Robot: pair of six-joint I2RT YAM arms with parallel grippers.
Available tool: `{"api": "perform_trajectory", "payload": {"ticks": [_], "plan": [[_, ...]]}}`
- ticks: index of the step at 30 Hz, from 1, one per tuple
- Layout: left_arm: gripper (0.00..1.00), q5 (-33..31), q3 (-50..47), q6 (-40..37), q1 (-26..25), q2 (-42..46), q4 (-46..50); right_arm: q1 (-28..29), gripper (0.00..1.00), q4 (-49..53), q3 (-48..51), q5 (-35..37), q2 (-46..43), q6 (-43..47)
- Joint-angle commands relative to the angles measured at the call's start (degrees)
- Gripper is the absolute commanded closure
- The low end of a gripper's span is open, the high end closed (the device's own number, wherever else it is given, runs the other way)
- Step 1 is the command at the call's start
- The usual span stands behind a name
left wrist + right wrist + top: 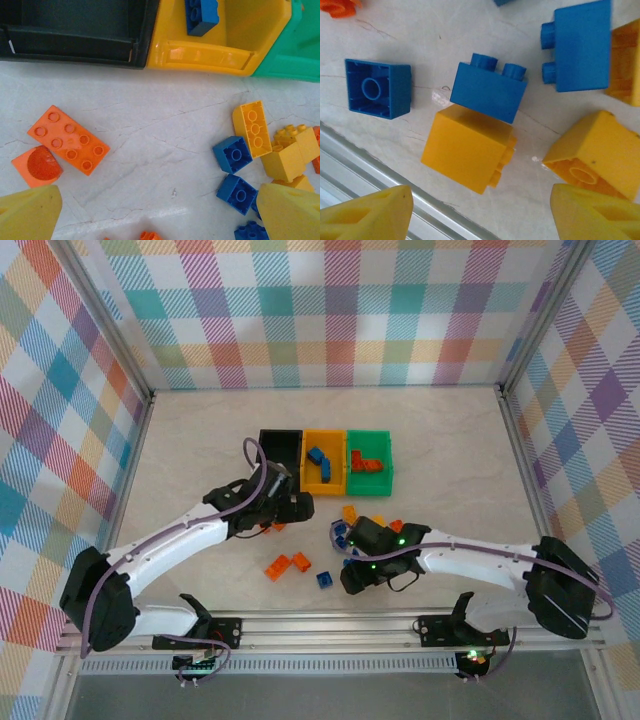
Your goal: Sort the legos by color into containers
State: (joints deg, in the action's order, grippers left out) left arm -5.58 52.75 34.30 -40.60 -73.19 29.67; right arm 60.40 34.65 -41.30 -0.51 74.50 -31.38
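Left pincer (160, 216) is spread wide with nothing between its yellow fingers (30, 212). It hangs over bare bench (450, 460) just in front of the bins' near walls. An orange oblong brick (67, 140) lies flat, studs up, to its left, with an orange rounded piece (37, 166) just beside that brick's lower end. To its right is a jumble of blue small bricks (232, 154), a yellow oblong brick (252, 127) and a yellow block (291, 156).

Black bin (280, 432), yellow-orange bin (325, 432) and green bin (372, 432) stand side by side in a row mid-bench. Blue bricks (320, 462) lie in the yellow-orange bin and orange bricks (367, 462) in the green one.

Right pincer (480, 217) is also spread, gripping nothing, at the bench's front edge (metal rail (350, 170) just beside). Ahead of its fingers a yellow square brick (467, 147) is tipped on its side, and a blue studded brick (487, 95) touches its top. A hollow-side-up blue brick (377, 87) lies apart to the left.

In the top view, loose orange pieces (288, 564) lie near the front edge, between the arms.
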Motion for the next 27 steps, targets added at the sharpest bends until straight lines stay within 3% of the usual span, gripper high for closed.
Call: {"api": "perform_trajectory", "payload": {"ticks": [1,12,20,27], "plan": [[0.00,-0.6,-1.7,0.9,0.8,2.2,0.3,1.4,0.27,-0.3,-2.2,3.1,2.5,-2.9],[0.00,-0.3,-4.6,1.1,1.9,4.9,0.3,3.8,0.29,-2.4,-5.1,5.4,10.2,-3.7],[0.00,-0.4,-5.2,1.1,2.5,5.6,0.6,3.9,0.46,-3.3,-5.5,4.9,10.8,-2.7],[0.00,-2.6,-5.9,1.8,2.7,7.4,1.7,3.4,0.61,-2.5,-8.3,6.3,6.3,0.3]]}}
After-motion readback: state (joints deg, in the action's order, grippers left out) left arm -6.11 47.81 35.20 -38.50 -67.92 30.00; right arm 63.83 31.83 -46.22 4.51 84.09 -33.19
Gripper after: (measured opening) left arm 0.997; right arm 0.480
